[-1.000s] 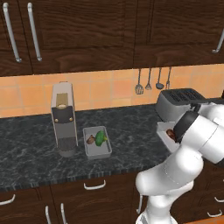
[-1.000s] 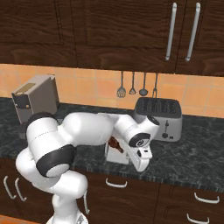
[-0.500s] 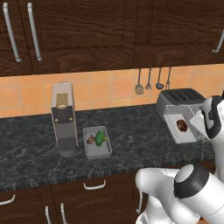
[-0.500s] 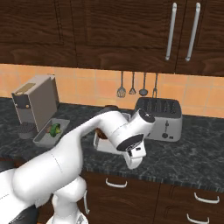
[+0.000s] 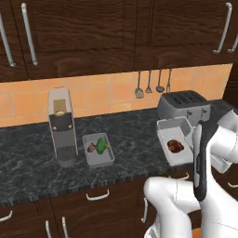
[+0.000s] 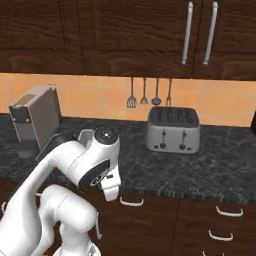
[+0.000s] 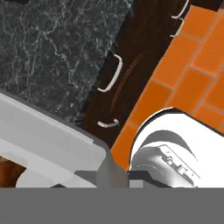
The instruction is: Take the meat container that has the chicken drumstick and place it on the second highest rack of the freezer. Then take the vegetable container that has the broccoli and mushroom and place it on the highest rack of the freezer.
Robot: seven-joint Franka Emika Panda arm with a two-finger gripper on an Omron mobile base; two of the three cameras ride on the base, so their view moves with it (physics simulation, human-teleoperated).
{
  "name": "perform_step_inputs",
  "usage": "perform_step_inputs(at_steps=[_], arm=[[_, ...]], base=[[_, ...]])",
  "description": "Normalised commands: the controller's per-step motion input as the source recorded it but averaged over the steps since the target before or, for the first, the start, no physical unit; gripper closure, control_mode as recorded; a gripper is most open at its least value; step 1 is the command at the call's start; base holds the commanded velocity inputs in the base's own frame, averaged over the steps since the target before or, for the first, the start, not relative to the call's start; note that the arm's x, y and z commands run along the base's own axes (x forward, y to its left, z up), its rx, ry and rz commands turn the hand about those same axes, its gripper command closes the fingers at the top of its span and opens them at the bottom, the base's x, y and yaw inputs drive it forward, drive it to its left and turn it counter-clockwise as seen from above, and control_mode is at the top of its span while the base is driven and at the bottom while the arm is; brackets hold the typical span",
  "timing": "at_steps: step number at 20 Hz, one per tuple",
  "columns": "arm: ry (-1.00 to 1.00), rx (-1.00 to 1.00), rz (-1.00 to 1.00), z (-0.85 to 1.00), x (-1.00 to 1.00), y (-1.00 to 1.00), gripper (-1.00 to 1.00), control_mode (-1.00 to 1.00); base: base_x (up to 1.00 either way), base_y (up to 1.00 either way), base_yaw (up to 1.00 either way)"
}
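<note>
Counter edge (image 5: 116, 179), meat container (image 5: 175, 141) overhanging, lifted

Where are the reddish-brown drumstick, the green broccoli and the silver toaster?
Glossy reddish-brown chicken drumstick (image 5: 175, 146): left base view, its middle.
Bright-green broccoli lump (image 5: 102, 145): left base view, its top.
Silver four-slot toaster (image 6: 173, 132): right base view, its front face.

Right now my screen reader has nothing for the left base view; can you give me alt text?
A white meat container holding a chicken drumstick sits lifted before the toaster, the arm rising beside it. The vegetable container with broccoli and mushroom rests on the dark counter, beside a coffee machine.
</note>
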Motion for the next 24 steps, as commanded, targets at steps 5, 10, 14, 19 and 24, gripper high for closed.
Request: perform_step_inputs(at_steps=[5, 10, 14, 19, 24], arm=[[0.00, 0.00, 0.00, 0.00, 0.00, 0.00, 1.00, 1.00], [0.00, 0.00, 0.00, 0.00, 0.00, 0.00, 1.00, 1.00], [0.00, 0.00, 0.00, 0.00, 0.00, 0.00, 1.00, 1.00], [0.00, 0.00, 0.00, 0.00, 0.00, 0.00, 1.00, 1.00], [0.00, 0.00, 0.00, 0.00, 0.00, 0.00, 1.00, 1.00]], base=[[-0.70, 0.19, -0.85], [-0.38, 0.02, -0.91], [-0.03, -0.33, -0.87], [0.17, -0.93, -0.77], [0.85, -0.99, -0.44]])
